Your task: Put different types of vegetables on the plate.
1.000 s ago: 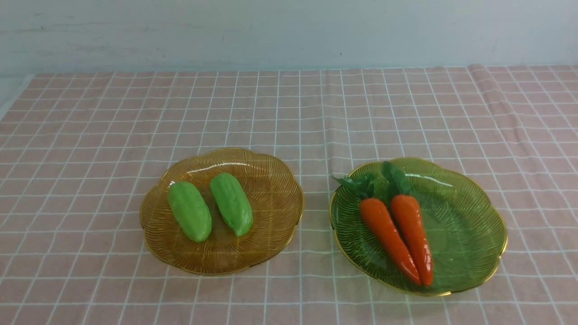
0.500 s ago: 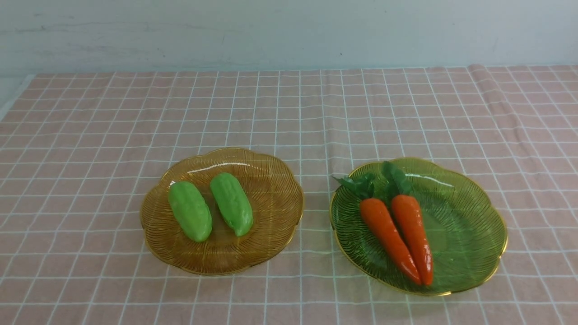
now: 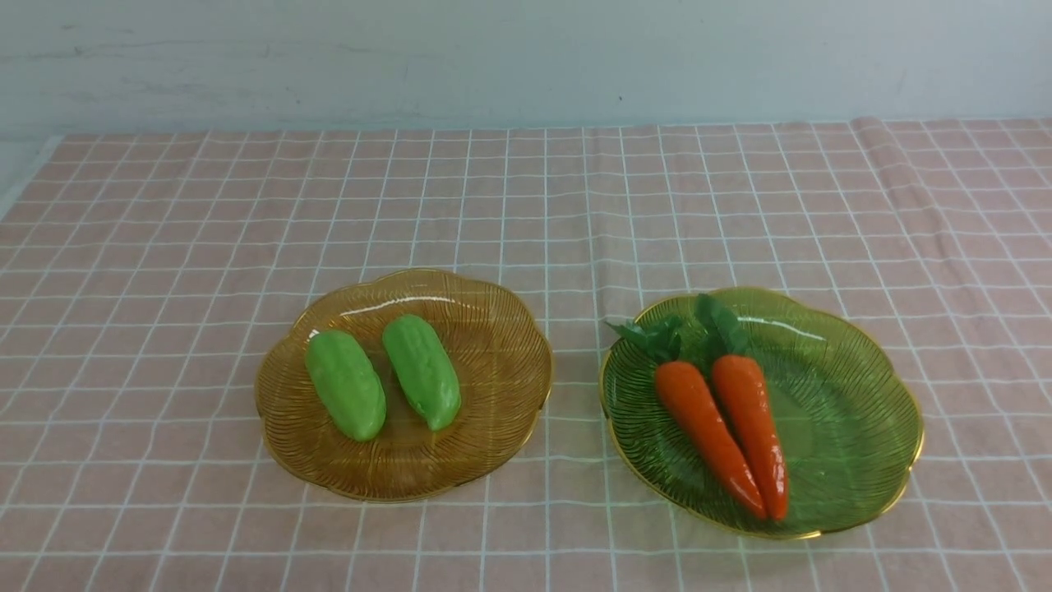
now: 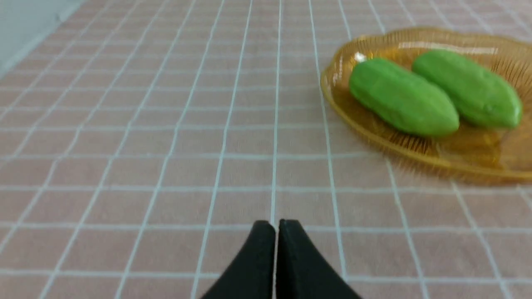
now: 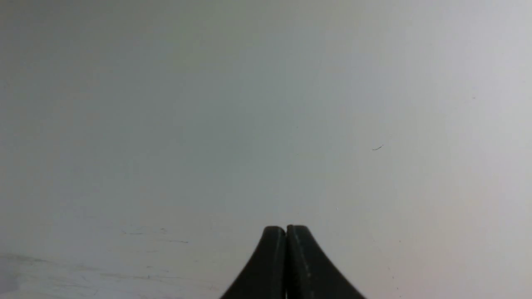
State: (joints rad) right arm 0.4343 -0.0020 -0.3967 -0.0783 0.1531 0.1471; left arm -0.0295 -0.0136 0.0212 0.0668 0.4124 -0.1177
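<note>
Two light-green gourds (image 3: 345, 384) (image 3: 422, 371) lie side by side on an amber glass plate (image 3: 493, 329) left of centre. Two orange carrots (image 3: 708, 426) (image 3: 751, 419) with dark green tops lie on a green glass plate (image 3: 846, 395) at the right. Neither gripper shows in the front view. My left gripper (image 4: 276, 226) is shut and empty over the cloth, well short of the amber plate (image 4: 374, 133) and its gourds (image 4: 401, 98) (image 4: 467, 88). My right gripper (image 5: 286, 230) is shut and empty, facing a plain grey-white surface.
A pink checked tablecloth (image 3: 526, 189) covers the table up to a pale wall behind. The cloth's left edge shows at the far left, and a fold runs down it at the far right (image 3: 896, 181).
</note>
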